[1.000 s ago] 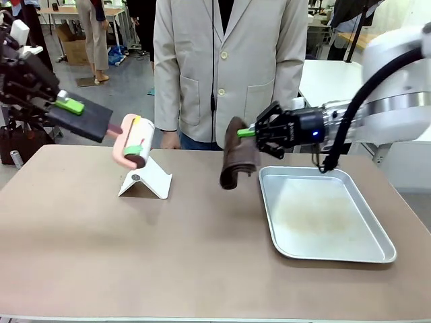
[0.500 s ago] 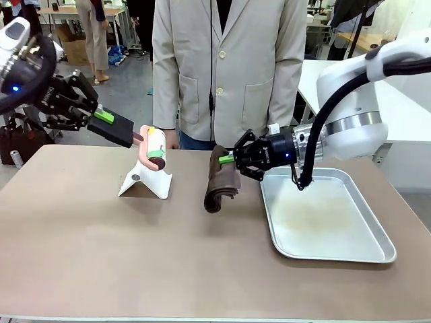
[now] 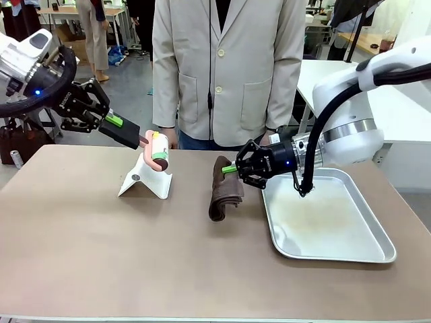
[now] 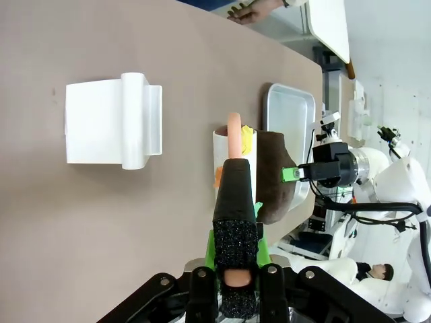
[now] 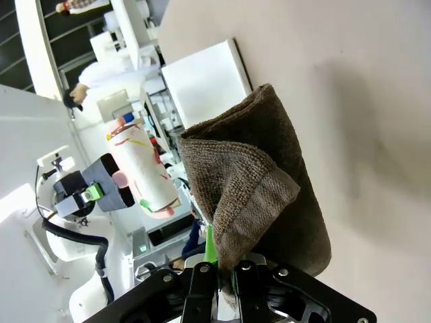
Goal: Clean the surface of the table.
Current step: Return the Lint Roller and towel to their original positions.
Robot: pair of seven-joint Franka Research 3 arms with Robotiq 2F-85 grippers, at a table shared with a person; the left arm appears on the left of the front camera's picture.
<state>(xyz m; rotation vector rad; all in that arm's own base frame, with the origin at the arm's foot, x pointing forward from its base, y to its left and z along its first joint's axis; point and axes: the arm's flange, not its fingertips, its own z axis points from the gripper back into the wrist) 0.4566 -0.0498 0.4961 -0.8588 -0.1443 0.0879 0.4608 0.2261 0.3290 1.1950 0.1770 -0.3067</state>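
Here, right end effector (image 3: pixel 235 169) pinches a folded terry cloth (image 3: pixel 224 188); left end effector (image 3: pixel 116 121) grips a cylindrical lint roller's (image 3: pixel 157 151) handle.

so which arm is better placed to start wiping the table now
Probably the right. Its gripper is shut on the brown cloth, whose lower end hangs at the table beside the tray. The left gripper holds the lint roller higher, above the white stand.
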